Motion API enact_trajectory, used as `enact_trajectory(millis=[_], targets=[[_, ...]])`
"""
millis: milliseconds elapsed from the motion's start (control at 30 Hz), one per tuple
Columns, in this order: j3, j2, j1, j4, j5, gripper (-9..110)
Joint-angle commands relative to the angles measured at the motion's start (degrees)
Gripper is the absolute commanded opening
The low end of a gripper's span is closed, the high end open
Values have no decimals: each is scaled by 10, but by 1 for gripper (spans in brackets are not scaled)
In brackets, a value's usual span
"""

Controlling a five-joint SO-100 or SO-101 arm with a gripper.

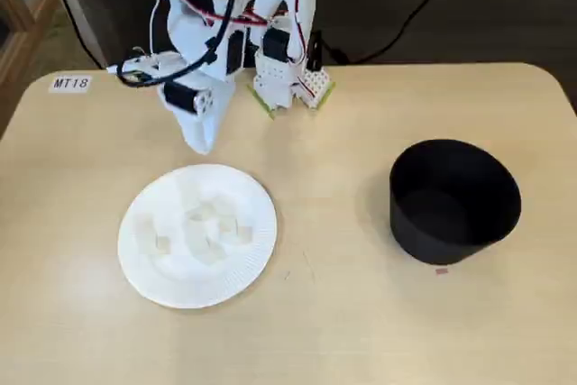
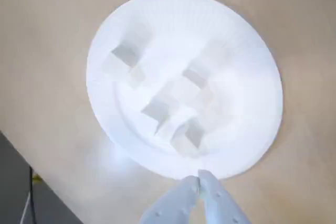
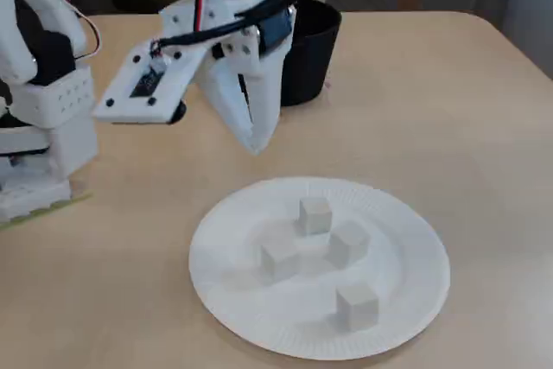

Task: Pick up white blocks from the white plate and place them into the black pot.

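The gripper (image 3: 256,143) is held above the table just beside the white plate (image 3: 415,300), fingertips pressed together and empty, while four white blocks (image 3: 315,214) are seen loosely clustered on the plate, presumably awaiting pickup, with the black pot (image 1: 455,200) set well apart.

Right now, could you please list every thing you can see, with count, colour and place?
white blocks: at least four, off-white, on the plate, one apart near the rim
white plate: one, white, table, left in the top-down fixed view
black pot: one, black, table, right of plate
label: one, white, reads MT18, table corner
table: one, light wood
cables: black, behind the table
gripper: one, white, shut, empty, above table beside plate rim
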Motion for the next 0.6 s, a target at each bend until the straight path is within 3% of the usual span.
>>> enact_trajectory(millis=[0,133,333,567], targets=[[-71,-67,13,5,25,-2],[-157,-173,10,9,56,-1],[-232,-266,8,-4,64,22],[-265,-330,18,-15,90,27]])
